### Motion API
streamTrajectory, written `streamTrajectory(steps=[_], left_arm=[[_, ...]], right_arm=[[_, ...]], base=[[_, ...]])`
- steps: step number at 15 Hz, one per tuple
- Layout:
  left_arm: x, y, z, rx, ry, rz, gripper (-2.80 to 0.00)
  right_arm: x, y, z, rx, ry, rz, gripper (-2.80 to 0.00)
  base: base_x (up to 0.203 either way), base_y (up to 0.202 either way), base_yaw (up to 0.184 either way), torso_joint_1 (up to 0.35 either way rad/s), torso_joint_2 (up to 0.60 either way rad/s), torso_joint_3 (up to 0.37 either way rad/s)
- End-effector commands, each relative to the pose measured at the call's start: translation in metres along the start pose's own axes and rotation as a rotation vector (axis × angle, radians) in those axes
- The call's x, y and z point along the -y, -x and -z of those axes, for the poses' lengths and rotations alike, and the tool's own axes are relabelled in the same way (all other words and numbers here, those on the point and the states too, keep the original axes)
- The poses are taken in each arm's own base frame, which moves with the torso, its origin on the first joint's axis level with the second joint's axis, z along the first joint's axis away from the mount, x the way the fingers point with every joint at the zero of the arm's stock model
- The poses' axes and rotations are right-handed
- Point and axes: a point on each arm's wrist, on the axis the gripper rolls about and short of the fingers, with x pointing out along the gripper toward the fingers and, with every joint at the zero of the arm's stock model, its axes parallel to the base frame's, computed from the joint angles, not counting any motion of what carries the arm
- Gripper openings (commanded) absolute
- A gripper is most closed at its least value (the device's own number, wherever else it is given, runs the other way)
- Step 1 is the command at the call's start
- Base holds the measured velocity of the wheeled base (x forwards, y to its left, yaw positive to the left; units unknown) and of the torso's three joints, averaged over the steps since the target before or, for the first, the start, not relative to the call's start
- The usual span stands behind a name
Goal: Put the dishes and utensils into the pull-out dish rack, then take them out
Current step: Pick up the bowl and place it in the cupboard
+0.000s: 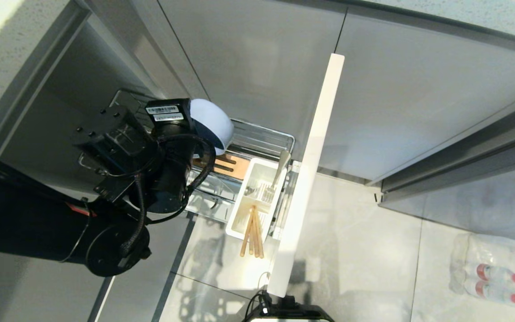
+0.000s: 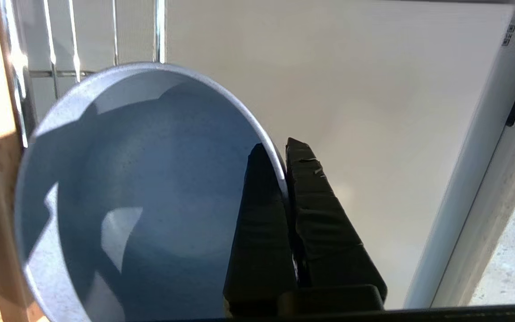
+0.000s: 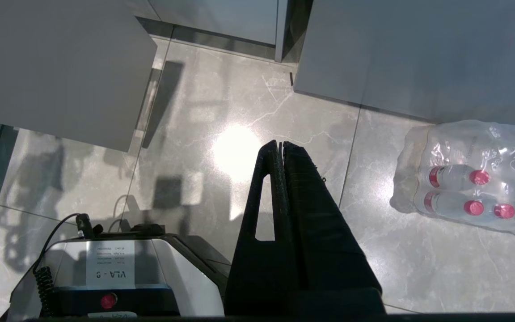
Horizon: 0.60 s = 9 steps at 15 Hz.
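A deep grey-blue bowl (image 2: 141,201) hangs tilted over the chrome wire pull-out dish rack (image 1: 262,138). My left gripper (image 2: 280,150) is shut on its rim, one finger inside and one outside. In the head view the bowl (image 1: 215,123) sits just beyond my left arm (image 1: 168,152), above the slotted wooden bar (image 1: 233,166). About four wooden chopsticks (image 1: 253,235) and a spoon (image 1: 280,167) stand in the white caddy (image 1: 251,214). The plate is out of view. My right gripper (image 3: 280,144) is shut and empty, parked over the floor.
The rack's pale front panel (image 1: 311,179) stands edge-on to the right of the caddy. Grey cabinet fronts (image 1: 418,98) lie behind. A shrink-wrapped pack of water bottles (image 1: 494,268) lies on the tiled floor at the right. The robot's base (image 3: 119,273) is below the right gripper.
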Motion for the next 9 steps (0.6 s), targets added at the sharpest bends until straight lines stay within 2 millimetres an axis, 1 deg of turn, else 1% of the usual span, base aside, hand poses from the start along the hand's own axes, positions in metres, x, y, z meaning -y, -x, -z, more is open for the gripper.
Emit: streamTrajectory(steps=[1, 5, 9], left_arm=[[-0.003, -0.001, -0.001, 0.009, 0.004, -0.004, -2.80], [0.013, 0.001, -0.006, 0.002, 0.030, 0.042, -2.80], [0.024, 0.002, -0.012, 0.007, 0.065, 0.108, -2.80]], right_arm=[[0.000, 0.000, 0.000, -0.001, -0.001, -0.001, -2.80], [0.000, 0.000, 0.000, -0.001, -0.001, 0.000, -2.80], [0.000, 0.000, 0.000, -0.001, -0.001, -0.001, -2.80]], base=[[0.000, 0.000, 0.000, 0.000, 0.00, 0.000], [0.000, 0.000, 0.000, 0.000, 0.00, 0.000], [0.000, 0.000, 0.000, 0.000, 0.00, 0.000]])
